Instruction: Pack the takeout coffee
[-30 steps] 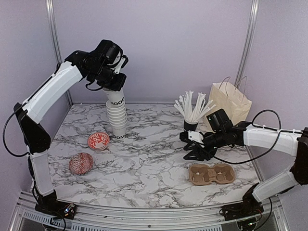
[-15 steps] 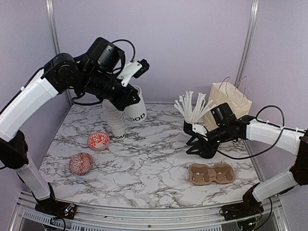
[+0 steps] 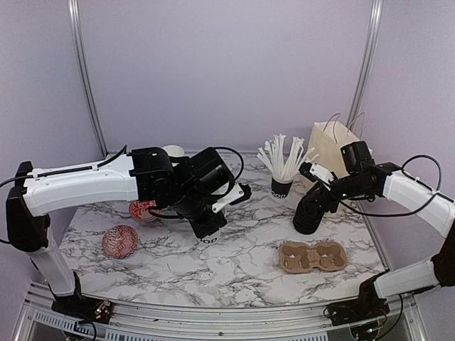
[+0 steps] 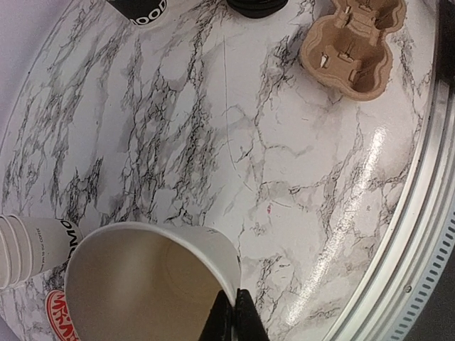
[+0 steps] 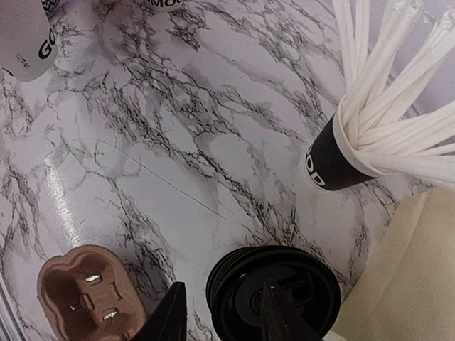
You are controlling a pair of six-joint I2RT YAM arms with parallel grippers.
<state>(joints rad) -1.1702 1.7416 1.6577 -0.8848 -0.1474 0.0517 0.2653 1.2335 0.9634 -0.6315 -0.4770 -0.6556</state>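
While left tool [image 4: 230, 314] pinches cup [image 4: 135, 284] rim, carrier [image 4: 352, 46] apart

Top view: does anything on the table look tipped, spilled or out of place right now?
No spill shows. One oddity: the red-patterned round bowl at the front left of the marble table seems to lie upside down, dome up.

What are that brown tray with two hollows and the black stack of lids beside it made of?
The cup carrier looks like moulded paper pulp: matt brown, rough, with soft edges. The stacked lids seem plastic: glossy black, with crisp moulded rings.
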